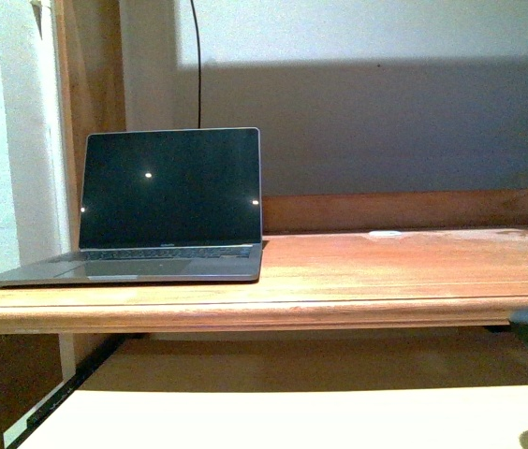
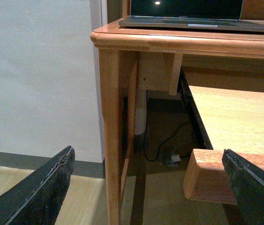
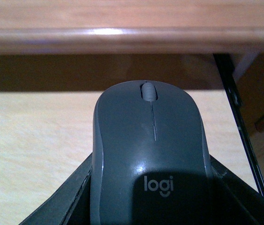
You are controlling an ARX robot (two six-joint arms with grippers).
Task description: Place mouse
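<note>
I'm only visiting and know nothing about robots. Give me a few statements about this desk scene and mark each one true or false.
1. The right pincer grips the mouse. True.
2. The laptop is folded shut. False: its lid stands open and the screen is dark.
3. The left pincer is holding a cable. False: it is open and holds nothing.
4. The mouse has "logi" printed on it. True.
5. The laptop sits on the left part of the desk. True.
</note>
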